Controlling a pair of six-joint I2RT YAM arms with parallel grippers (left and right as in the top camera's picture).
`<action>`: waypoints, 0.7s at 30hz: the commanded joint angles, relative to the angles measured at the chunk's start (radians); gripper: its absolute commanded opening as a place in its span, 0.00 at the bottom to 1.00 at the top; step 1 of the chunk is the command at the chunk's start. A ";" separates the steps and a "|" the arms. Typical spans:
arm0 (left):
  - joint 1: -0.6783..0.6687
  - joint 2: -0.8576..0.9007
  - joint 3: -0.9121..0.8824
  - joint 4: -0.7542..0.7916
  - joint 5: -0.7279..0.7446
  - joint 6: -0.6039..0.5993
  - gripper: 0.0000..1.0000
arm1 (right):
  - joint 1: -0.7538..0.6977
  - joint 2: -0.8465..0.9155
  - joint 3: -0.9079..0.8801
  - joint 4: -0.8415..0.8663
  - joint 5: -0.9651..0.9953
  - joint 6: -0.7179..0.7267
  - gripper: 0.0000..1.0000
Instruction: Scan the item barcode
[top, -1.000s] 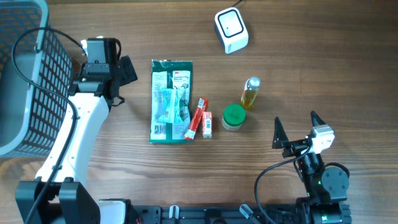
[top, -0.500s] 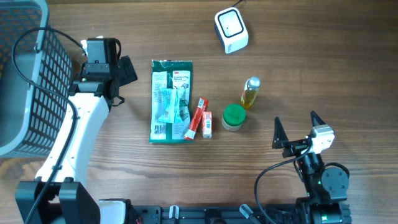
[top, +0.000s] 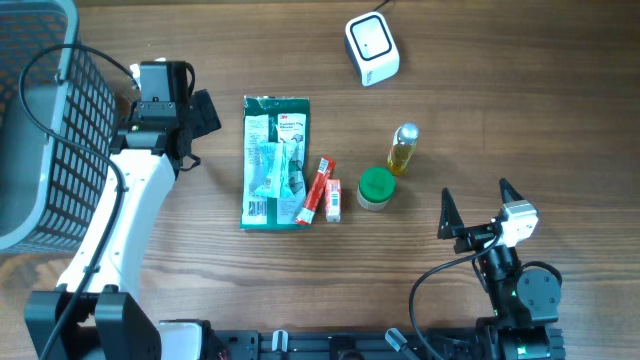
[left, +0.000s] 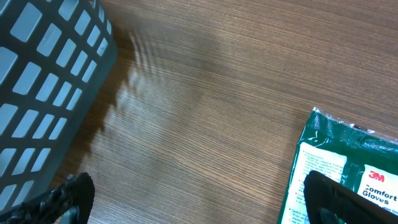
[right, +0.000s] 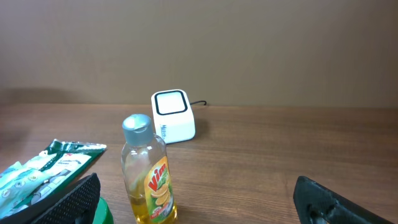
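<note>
A white barcode scanner (top: 372, 48) stands at the back of the table, and the right wrist view shows the scanner (right: 172, 115) too. The items lie mid-table: a green glove packet (top: 275, 162), two small red tubes (top: 322, 190), a green-lidded jar (top: 376, 187) and a yellow Vim bottle (top: 404, 148). My left gripper (top: 170, 115) hangs open over bare wood between the basket and the glove packet (left: 348, 168). Near the front edge my right gripper (top: 478, 205) is open and faces the bottle (right: 151, 171). Neither holds anything.
A grey mesh basket (top: 35, 130) fills the far left; its wall (left: 43, 81) shows in the left wrist view. Black cables run along both arms. Bare wood lies right of the bottle and between the basket and the packet.
</note>
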 joint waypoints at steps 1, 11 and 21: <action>0.005 -0.001 0.011 0.000 -0.016 0.009 1.00 | -0.005 -0.002 -0.001 0.003 0.002 -0.003 1.00; 0.005 -0.001 0.011 0.000 -0.016 0.009 1.00 | -0.005 -0.002 -0.001 0.003 0.002 -0.003 1.00; 0.005 -0.001 0.011 0.000 -0.016 0.009 1.00 | -0.005 -0.002 -0.001 0.003 0.002 -0.003 0.99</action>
